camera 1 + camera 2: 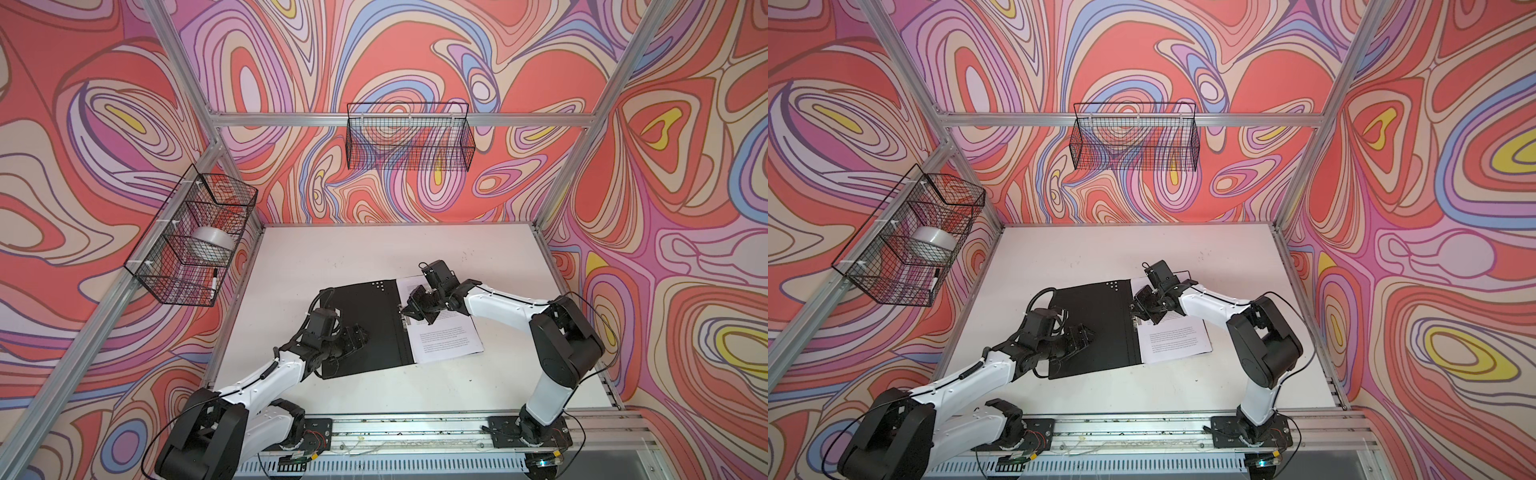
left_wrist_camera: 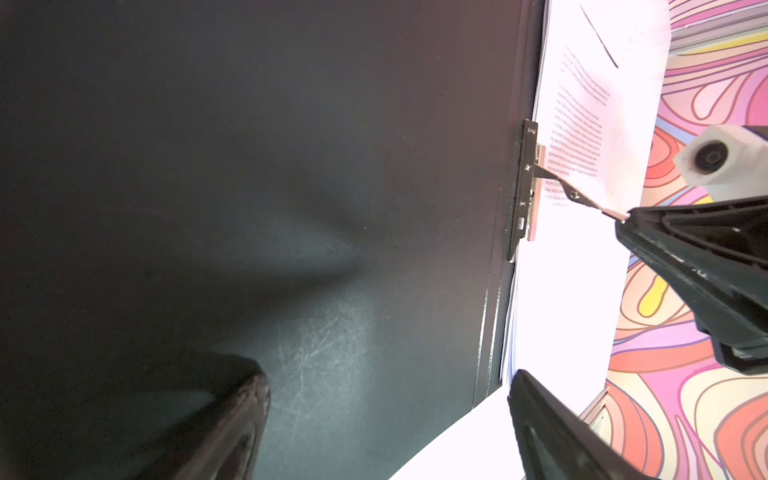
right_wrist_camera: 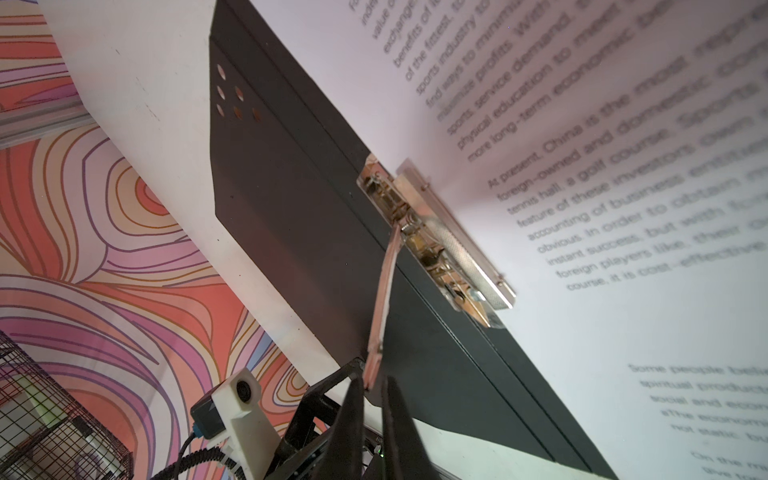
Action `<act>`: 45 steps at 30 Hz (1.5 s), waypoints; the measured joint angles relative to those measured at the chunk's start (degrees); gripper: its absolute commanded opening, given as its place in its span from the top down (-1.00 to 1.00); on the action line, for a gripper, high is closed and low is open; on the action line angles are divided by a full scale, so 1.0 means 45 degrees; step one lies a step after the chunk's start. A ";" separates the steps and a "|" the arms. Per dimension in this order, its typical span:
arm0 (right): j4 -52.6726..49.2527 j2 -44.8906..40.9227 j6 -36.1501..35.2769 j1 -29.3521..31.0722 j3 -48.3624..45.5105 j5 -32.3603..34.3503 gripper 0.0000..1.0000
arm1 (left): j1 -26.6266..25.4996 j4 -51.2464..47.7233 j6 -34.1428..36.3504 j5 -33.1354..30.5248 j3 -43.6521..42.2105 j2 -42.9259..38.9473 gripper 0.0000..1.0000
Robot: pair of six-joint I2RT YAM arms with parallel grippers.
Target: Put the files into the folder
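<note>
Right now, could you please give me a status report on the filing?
Left gripper, jaws open, over the open folder. Right gripper, jaws shut on clip lever. Files on right half, at the spine. Nothing blocking.

folder [image 2: 291,166]: matt black, scuffed | clip [image 3: 436,237]: shiny metal | files [image 3: 623,104]: white paper

This is looking like a robotics lab test cell: an aluminium frame [image 1: 399,119] is boxing in a white tabletop [image 1: 332,257], and swirl-printed wall panels [image 1: 83,124] are closing it off on three sides. A left arm [image 1: 266,374] and a right arm [image 1: 494,301], both white and black, are standing bolted to a metal rail [image 1: 415,432] at six o'clock, while a wire basket [image 1: 409,137] is hanging from the frame at twelve o'clock and a second wire basket [image 1: 228,195] at ten o'clock.
</note>
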 measured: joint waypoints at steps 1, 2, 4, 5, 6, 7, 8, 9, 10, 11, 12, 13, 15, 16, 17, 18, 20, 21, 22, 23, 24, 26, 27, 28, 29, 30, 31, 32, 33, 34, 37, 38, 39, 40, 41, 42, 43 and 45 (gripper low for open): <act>-0.0005 0.0000 0.0000 0.0000 0.0000 0.0000 0.77 | 0.0000 0.0000 -0.0005 0.0000 0.0000 0.0000 -0.81; 0.0000 0.0015 -0.0005 0.0000 0.0005 -0.0005 0.77 | 0.0000 0.0000 -0.0005 0.0000 0.0000 0.0000 -0.81; -0.0005 0.0068 -0.0005 0.0000 0.0005 -0.0024 0.78 | 0.0000 0.0000 -0.0005 0.0000 0.0000 0.0000 -0.81; 0.0000 0.0102 -0.0005 0.0000 0.0000 -0.0044 0.77 | 0.0000 0.0000 -0.0005 -0.0005 0.0000 -0.0005 -0.82; -0.0005 0.0136 -0.0005 0.0005 0.0000 -0.0049 0.77 | 0.0000 0.0000 -0.0005 0.0000 0.0000 -0.0005 -0.82; 0.0000 0.0160 -0.0005 0.0005 0.0000 -0.0053 0.78 | 0.0000 0.0000 -0.0005 0.0000 0.0000 -0.0005 -0.81; 0.0010 0.0180 -0.0005 0.0005 0.0005 -0.0058 0.77 | 0.0000 0.0000 -0.0005 0.0000 0.0000 -0.0005 -0.81; 0.0000 0.0189 -0.0005 0.0005 0.0000 -0.0068 0.78 | 0.0000 0.0000 -0.0005 0.0000 0.0000 -0.0005 -0.81; 0.0015 0.0194 -0.0005 0.0005 0.0005 -0.0083 0.78 | 0.0000 0.0000 -0.0005 -0.0005 0.0000 -0.0005 -0.81; 0.0039 0.0209 -0.0005 0.0005 0.0005 -0.0087 0.79 | 0.0000 0.0000 -0.0005 0.0000 0.0000 -0.0005 -0.81; 0.0049 0.0223 -0.0005 0.0005 0.0005 -0.0092 0.79 | 0.0000 -0.0005 -0.0005 -0.0005 0.0000 -0.0010 -0.81; 0.0053 0.0233 -0.0005 0.0005 0.0005 -0.0097 0.79 | 0.0000 -0.0005 -0.0005 -0.0005 0.0000 -0.0010 -0.81; 0.0049 0.0253 -0.0005 0.0005 0.0005 -0.0097 0.79 | -0.0005 -0.0005 -0.0005 -0.0005 0.0000 -0.0010 -0.82; 0.0053 0.0253 -0.0005 0.0010 0.0005 -0.0097 0.79 | 0.0000 -0.0005 -0.0005 -0.0005 0.0000 -0.0010 -0.81; 0.0058 0.0253 -0.0005 0.0010 0.0005 -0.0092 0.79 | 0.0000 -0.0005 -0.0005 -0.0005 0.0000 -0.0010 -0.81; 0.0063 0.0253 -0.0005 0.0005 0.0005 -0.0097 0.79 | 0.0000 -0.0005 -0.0005 -0.0005 0.0000 -0.0010 -0.81; 0.0078 0.0253 -0.0005 0.0010 0.0000 -0.0097 0.82 | 0.0000 -0.0005 -0.0010 -0.0005 0.0000 -0.0010 -0.81; 0.0087 0.0253 0.0000 0.0010 0.0000 -0.0092 0.83 | 0.0000 -0.0005 -0.0015 -0.0005 0.0000 -0.0010 -0.81; 0.0087 0.0253 0.0000 0.0010 0.0000 -0.0097 0.84 | 0.0000 0.0000 -0.0024 -0.0010 0.0000 -0.0010 -0.81; 0.0087 0.0253 0.0000 0.0010 -0.0005 -0.0097 0.86 | 0.0000 -0.0005 -0.0044 -0.0015 0.0000 -0.0010 -0.81; 0.0107 0.0253 0.0000 0.0010 -0.0024 -0.0097 0.88 | 0.0000 -0.0005 -0.0049 -0.0015 0.0000 -0.0010 -0.81; 0.0151 0.0253 0.0024 0.0010 -0.0112 -0.0136 0.93 | -0.0005 -0.0005 -0.0053 -0.0019 0.0000 -0.0010 -0.81; 0.0175 0.0253 0.0034 0.0010 -0.0165 -0.0155 0.96 | 0.0000 -0.0005 -0.0058 -0.0019 0.0000 -0.0010 -0.81; 0.0189 0.0248 0.0063 0.0015 -0.0253 -0.0189 0.99 | -0.0005 -0.0005 -0.0073 -0.0029 0.0000 -0.0010 -0.81; 0.0248 0.0238 0.0078 0.0024 -0.0350 -0.0233 1.00 | -0.0005 -0.0005 -0.0097 -0.0034 0.0000 -0.0010 -0.81; 0.0321 0.0228 0.0097 0.0024 -0.0447 -0.0262 1.00 | -0.0005 -0.0005 -0.0131 -0.0049 0.0000 -0.0010 -0.81; 0.0413 0.0219 0.0102 0.0034 -0.0563 -0.0287 1.00 | -0.0005 -0.0005 -0.0160 -0.0058 0.0000 -0.0010 -0.81; 0.0500 0.0209 0.0107 0.0034 -0.0670 -0.0321 1.00 | -0.0005 0.0000 -0.0194 -0.0063 0.0000 -0.0010 -0.81; 0.0607 0.0165 0.0112 0.0034 -0.0787 -0.0325 1.00 | -0.0005 -0.0005 -0.0233 -0.0068 0.0000 -0.0010 -0.81; 0.0729 0.0063 0.0112 0.0034 -0.0942 -0.0287 1.00 | -0.0005 0.0000 -0.0262 -0.0073 0.0000 -0.0010 -0.81; 0.0937 -0.0204 0.0092 0.0034 -0.1263 -0.0233 1.00 | -0.0005 -0.0005 -0.0350 -0.0092 0.0000 -0.0015 -0.81; 0.0996 -0.0262 0.0087 0.0034 -0.1389 -0.0209 1.00 | -0.0005 -0.0005 -0.0384 -0.0102 0.0000 -0.0019 -0.81; 0.1064 -0.0296 0.0068 0.0034 -0.1496 -0.0189 1.00 | -0.0005 -0.0010 -0.0389 -0.0102 0.0000 -0.0019 -0.81; 0.1156 -0.0330 0.0029 0.0044 -0.1656 -0.0160 1.00 | -0.0005 -0.0010 -0.0413 -0.0107 0.0000 -0.0015 -0.81; 0.1243 -0.0350 -0.0015 0.0053 -0.1797 -0.0151 1.00 | -0.0005 -0.0010 -0.0437 -0.0117 0.0000 -0.0019 -0.81; 0.1341 -0.0355 -0.0058 0.0058 -0.1914 -0.0141 1.00 | -0.0005 -0.0010 -0.0471 -0.0121 0.0000 -0.0019 -0.81; 0.1447 -0.0355 -0.0117 0.0068 -0.2025 -0.0136 1.00 | -0.0005 -0.0010 -0.0491 -0.0136 0.0000 -0.0019 -0.81; 0.1666 -0.0355 -0.0253 0.0097 -0.2229 -0.0117 1.00 | -0.0005 -0.0015 -0.0529 -0.0155 0.0000 -0.0019 -0.82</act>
